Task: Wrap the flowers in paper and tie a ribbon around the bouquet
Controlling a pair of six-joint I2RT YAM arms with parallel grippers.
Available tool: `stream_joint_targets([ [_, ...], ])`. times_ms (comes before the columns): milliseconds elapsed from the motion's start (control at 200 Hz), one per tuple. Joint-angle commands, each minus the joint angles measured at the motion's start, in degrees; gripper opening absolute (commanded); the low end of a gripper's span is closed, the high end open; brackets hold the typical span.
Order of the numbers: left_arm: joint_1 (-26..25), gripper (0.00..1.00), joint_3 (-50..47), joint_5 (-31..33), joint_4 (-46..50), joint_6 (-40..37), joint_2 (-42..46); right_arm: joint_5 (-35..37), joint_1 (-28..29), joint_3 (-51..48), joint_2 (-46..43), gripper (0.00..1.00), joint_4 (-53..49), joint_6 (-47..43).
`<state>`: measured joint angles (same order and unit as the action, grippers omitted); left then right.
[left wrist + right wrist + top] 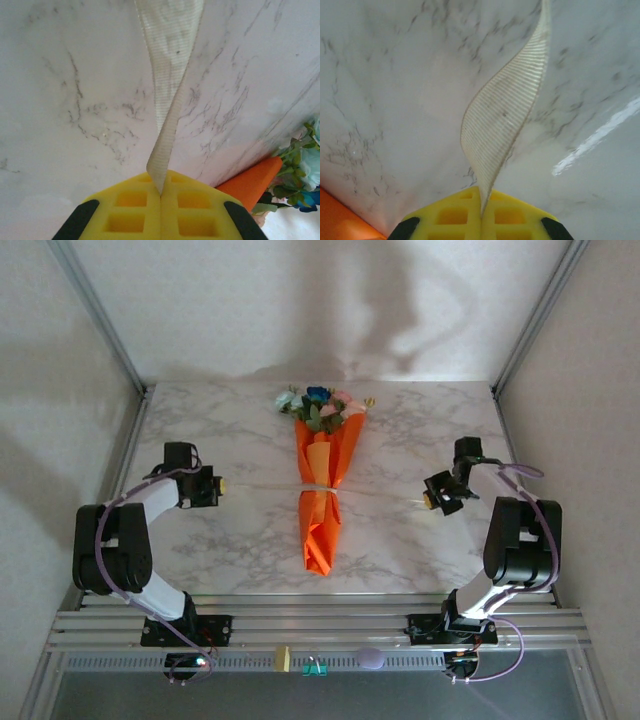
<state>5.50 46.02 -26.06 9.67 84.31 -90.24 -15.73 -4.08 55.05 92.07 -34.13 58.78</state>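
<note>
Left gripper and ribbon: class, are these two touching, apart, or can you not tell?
Touching. The left wrist view shows the ribbon running down into the left gripper, pinched in the seam between its shut yellow jaws.

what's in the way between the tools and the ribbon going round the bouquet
Nothing visible. The left tool and right tool are each shut on an end of the ribbon, which runs unobstructed across the marble table to the bouquet.

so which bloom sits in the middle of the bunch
The dark blue bloom, top centre of the bouquet; the white one sits to its left, the pink one to its right.
</note>
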Motion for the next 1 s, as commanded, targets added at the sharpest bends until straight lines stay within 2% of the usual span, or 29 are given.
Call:
stream_joint_targets([
  [0,2.6,0.00,-1.9,1.4,-3.0,2.2,1.7,1.4,-3.5,-0.6,-1.1,0.00,-0.9,-2.3],
  [330,7.1,0.00,-3.3,-0.1,-3.3,2.1,3.2,0.0,-9.5,0.9,-0.5,0.00,-0.2,-3.2],
  [581,8.1,0.00,-4.4,-0.7,-3.8,2.7,3.7,-2.6,-14.1,1.3,0.1,0.00,2.2,-1.4],
  [996,11.5,0.00,-5.6,-1.5,-4.2,3.4,4.6,-4.4,-17.2,0.8,0.7,0.00,4.7,1.2],
])
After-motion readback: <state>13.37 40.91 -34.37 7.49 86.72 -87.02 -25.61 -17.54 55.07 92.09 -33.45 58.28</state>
